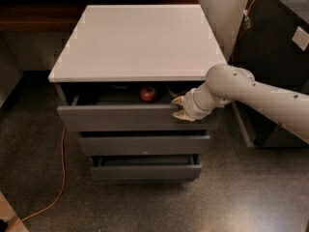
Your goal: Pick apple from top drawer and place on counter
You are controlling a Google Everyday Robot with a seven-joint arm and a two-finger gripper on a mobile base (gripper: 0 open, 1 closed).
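Note:
The apple (148,94), small and red, lies inside the top drawer (120,117), which is pulled partly out under the white counter (137,40). My gripper (180,108) is at the right part of the drawer's front edge, to the right of the apple, with one finger above the drawer's front panel and one in front of it. The white arm reaches in from the right. Most of the drawer's inside is hidden under the counter.
Two lower grey drawers (145,144) sit below; the bottom one stands slightly out. An orange cable (60,178) runs over the floor at the left. A dark cabinet (280,42) stands at the right, a dark wooden shelf (34,16) behind at the left.

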